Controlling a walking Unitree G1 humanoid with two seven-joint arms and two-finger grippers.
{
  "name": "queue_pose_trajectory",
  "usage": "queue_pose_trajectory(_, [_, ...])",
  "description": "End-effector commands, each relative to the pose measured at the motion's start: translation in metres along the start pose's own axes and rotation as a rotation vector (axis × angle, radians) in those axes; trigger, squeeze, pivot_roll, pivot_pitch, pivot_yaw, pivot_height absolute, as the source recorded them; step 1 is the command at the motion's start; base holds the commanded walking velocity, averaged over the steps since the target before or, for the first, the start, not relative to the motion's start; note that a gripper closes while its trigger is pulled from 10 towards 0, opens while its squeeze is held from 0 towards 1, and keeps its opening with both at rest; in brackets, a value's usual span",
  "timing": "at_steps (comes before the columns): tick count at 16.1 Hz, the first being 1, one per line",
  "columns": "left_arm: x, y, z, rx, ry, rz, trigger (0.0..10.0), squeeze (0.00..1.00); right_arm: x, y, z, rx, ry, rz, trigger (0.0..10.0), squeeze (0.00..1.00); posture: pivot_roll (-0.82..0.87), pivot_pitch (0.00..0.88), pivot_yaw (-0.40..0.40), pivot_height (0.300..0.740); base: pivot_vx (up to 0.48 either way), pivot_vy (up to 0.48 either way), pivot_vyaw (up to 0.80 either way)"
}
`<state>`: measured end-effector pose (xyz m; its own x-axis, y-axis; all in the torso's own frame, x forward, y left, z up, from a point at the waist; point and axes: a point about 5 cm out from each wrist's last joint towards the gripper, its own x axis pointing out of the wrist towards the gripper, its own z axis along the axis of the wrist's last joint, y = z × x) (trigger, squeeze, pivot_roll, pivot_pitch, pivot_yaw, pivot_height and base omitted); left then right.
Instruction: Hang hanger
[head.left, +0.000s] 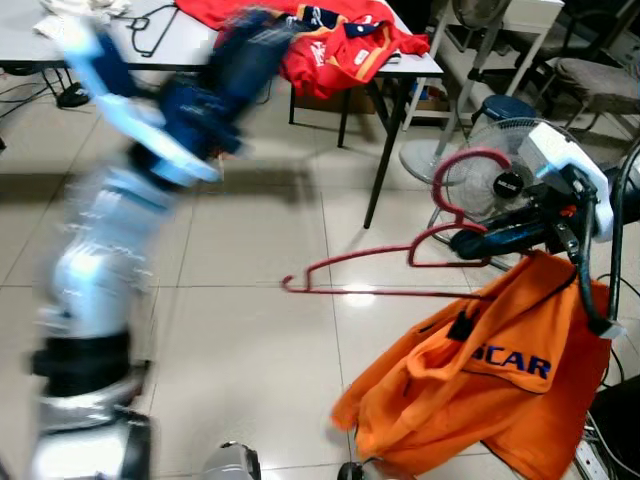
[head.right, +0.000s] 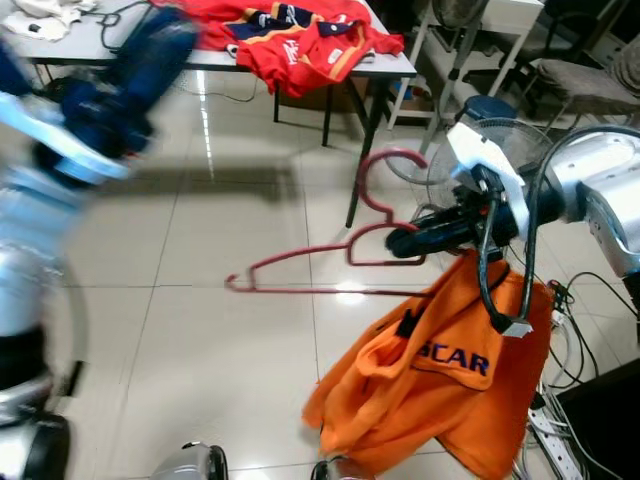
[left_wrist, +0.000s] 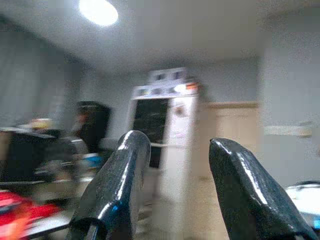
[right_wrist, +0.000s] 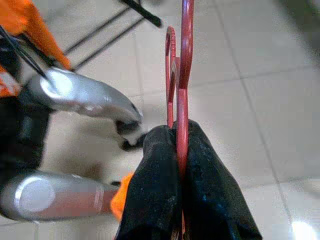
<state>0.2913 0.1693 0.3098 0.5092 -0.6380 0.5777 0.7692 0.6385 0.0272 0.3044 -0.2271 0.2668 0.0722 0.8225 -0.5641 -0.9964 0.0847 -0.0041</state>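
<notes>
Gripping red hanger (head.left: 400, 262) near neck, right gripper (head.left: 470, 243) clenched on wire, holding it level above tile floor, hook (head.right: 385, 172) free and pointing up for hooking. Orange shirt (head.left: 470, 375) drapes one end. Left gripper (left_wrist: 177, 190) raised, blurred, fingers apart, empty. No rail visible; hanging not yet done.

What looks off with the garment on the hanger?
The orange jersey hangs bunched off one end of the red wire hanger, not spread across it. The right tool is shut on the hanger; its other arm sticks out bare. The left tool is open and raised.
</notes>
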Motion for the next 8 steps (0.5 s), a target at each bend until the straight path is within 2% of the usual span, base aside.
queue_pose_trajectory(1, [-0.005, 0.004, 0.000, 0.036, 0.035, 0.023, 10.0, 0.00, -0.015, -0.003, 0.007, -0.042, 0.013, -0.066, 0.0, 0.00, -0.12, 0.083, -0.078, 0.740, 0.000, 0.000, 0.00])
queue_pose_trajectory(2, [-0.015, 0.008, -0.002, 0.050, 0.085, 0.043, 10.0, 0.00, -0.021, -0.006, 0.010, -0.047, 0.000, -0.087, 0.0, 0.00, -0.12, 0.084, -0.079, 0.740, 0.000, 0.000, 0.00])
queue_pose_trajectory(4, [-0.050, 0.010, -0.024, 0.070, 0.327, 0.043, 10.0, 0.00, -0.033, -0.009, 0.021, -0.061, -0.028, -0.107, 0.0, 0.00, -0.12, 0.083, -0.087, 0.740, 0.000, 0.000, 0.00])
queue_pose_trajectory(5, [-0.050, 0.010, -0.024, 0.070, 0.327, 0.043, 10.0, 0.00, -0.033, -0.009, 0.021, -0.061, -0.028, -0.107, 0.0, 0.00, -0.12, 0.083, -0.087, 0.740, 0.000, 0.000, 0.00])
queue_pose_trajectory(6, [-0.065, 0.007, -0.037, 0.036, 0.417, 0.037, 10.0, 0.00, -0.036, -0.010, 0.025, -0.068, -0.030, -0.101, 0.0, 0.00, -0.12, 0.083, -0.087, 0.740, 0.000, 0.000, 0.00])
queue_pose_trajectory(8, [-0.083, -0.017, -0.065, -0.078, 0.557, -0.052, 10.0, 0.00, -0.039, -0.014, 0.032, -0.089, -0.029, -0.109, 0.0, 0.00, -0.12, 0.084, -0.087, 0.740, 0.000, 0.000, 0.00])
